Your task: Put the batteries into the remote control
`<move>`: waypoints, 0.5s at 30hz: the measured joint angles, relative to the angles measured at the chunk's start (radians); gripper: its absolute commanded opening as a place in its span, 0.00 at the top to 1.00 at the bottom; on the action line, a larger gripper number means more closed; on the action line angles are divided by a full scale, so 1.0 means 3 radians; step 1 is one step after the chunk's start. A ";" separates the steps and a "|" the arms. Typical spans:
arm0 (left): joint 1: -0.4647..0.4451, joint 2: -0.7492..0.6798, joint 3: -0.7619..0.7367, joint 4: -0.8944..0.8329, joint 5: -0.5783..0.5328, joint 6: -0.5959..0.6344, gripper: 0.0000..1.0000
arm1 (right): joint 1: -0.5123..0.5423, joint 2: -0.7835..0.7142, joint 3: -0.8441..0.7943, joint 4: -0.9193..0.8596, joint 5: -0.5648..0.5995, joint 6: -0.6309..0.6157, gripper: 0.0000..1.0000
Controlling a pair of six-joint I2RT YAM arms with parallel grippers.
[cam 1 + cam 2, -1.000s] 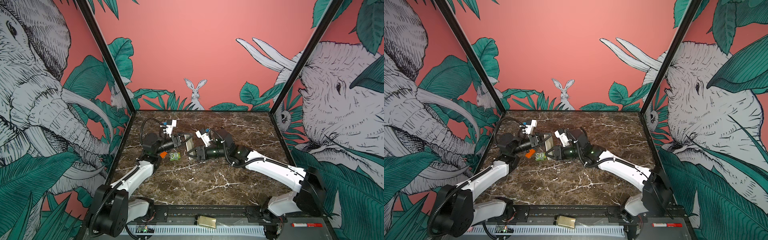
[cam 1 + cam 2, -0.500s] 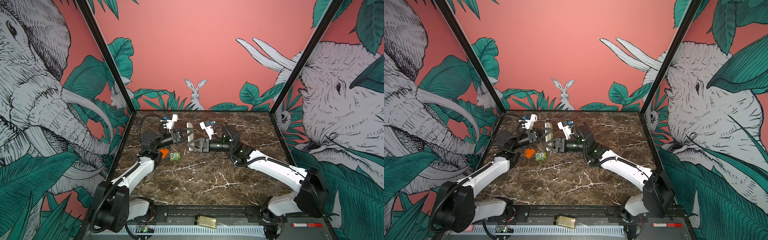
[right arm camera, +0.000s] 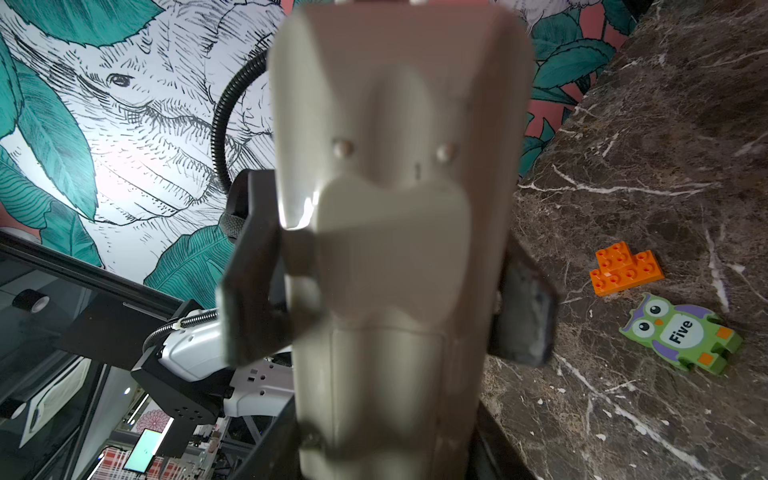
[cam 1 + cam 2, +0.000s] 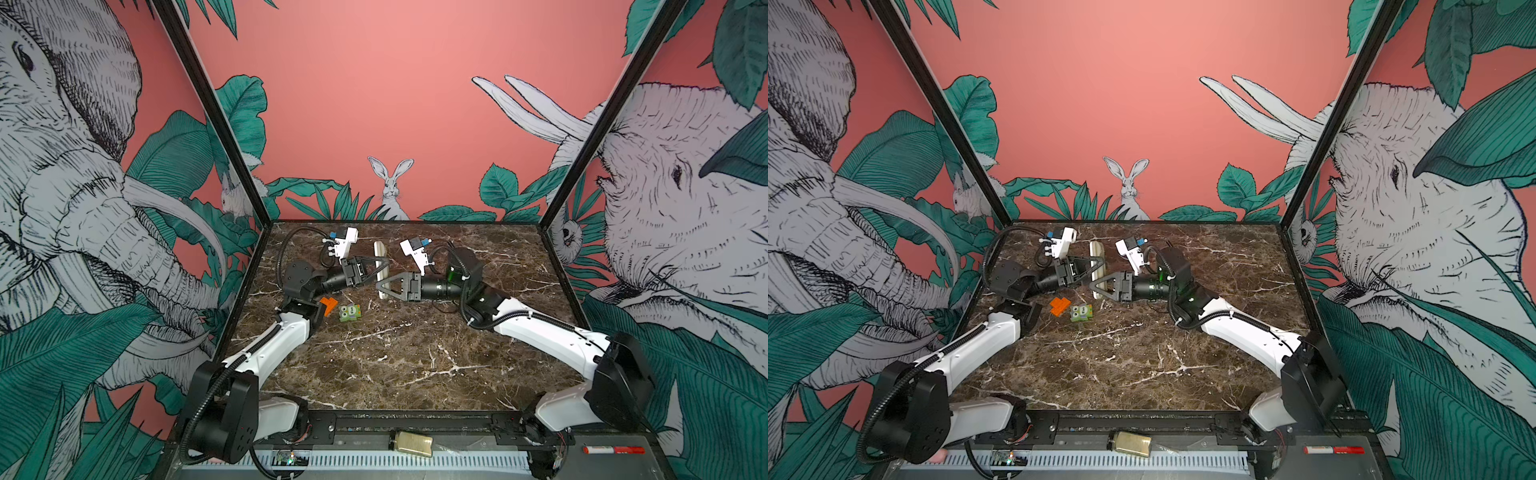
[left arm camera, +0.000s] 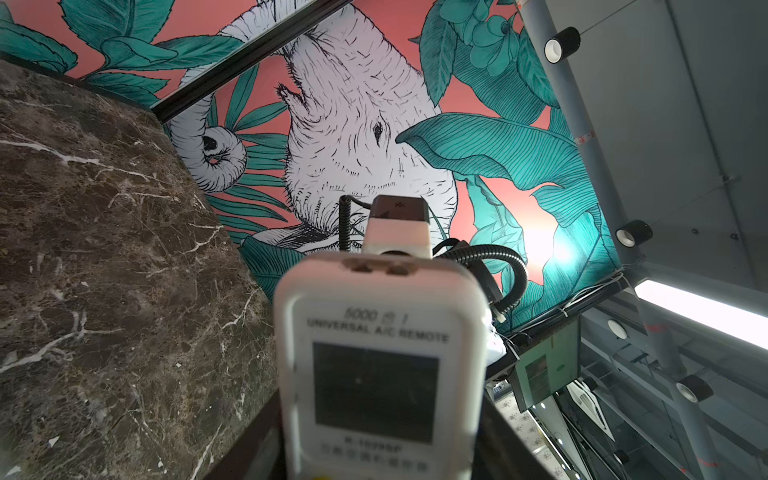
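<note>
- The remote control stands on its long edge in the air over the rear middle of the marble table, between the two grippers. In both top views it shows only as a thin pale strip.
- The right gripper pinches the remote's front end, one finger on each long side. In the right wrist view those fingers are dark smears cut off at the frame's edge.
- The left gripper brackets the remote further back. Its fingers sit at both side edges. The blur hides whether they press or stand just off, so I cannot tell if it grips.
- The left wrist view faces the front of the remote control. It shows a dark screen with "UNIVERSAL A/C REMOTE" above it, and the buttons below are cut off.
- The right wrist view faces the grey-beige back of the remote control, which is out of focus. A faint seam crosses it lower down, and I cannot tell whether the battery recess is covered.
- The batteries cannot be made out in any view.
- An orange brick and a green owl block marked "Five" lie just beside each other on the table. They are nearer the front than the remote, to its left and apart from it.
</note>
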 measured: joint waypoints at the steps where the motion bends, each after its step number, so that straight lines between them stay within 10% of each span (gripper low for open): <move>1: -0.0001 0.0000 0.0000 0.0000 -0.0001 0.0010 0.58 | -0.0001 0.0006 0.0000 0.0014 -0.0005 0.0018 1.00; 9: 0.0000 -0.0001 0.0019 -0.0098 -0.0008 0.0062 0.83 | -0.0013 0.0041 0.0000 0.0076 -0.0027 0.0071 0.98; 15: -0.0001 -0.0062 0.0051 -0.0393 -0.0018 0.0294 0.92 | -0.0019 0.0050 0.0000 0.0033 -0.0036 0.0046 0.47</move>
